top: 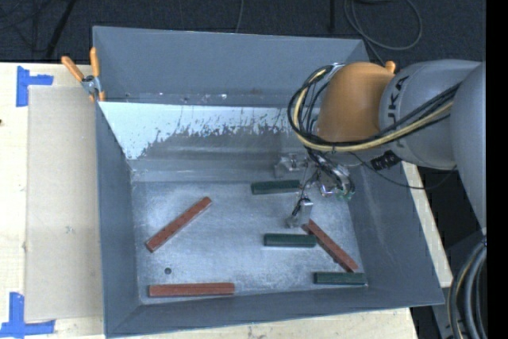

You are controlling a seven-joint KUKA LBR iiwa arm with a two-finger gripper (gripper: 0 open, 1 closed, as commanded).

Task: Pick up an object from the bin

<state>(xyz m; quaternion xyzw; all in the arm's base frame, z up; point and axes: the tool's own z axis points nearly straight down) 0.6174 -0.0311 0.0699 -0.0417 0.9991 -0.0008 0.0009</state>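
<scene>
Grey bin (111,194) holds three red-brown sticks (178,224) and three dark green sticks (290,240); pincer (302,208) state cannot be told.

bin floor (238,230) open mid-centre, green bars (290,240) and red bar (332,248) cluttering right

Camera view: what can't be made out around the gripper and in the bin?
Rear dark green bar: its right end is hidden behind the gripper.
Slanted red-brown bar: the gripper overlaps its upper end, so I cannot tell whether they are touching or apart.
Dark speck, front left: too small to identify.
</scene>
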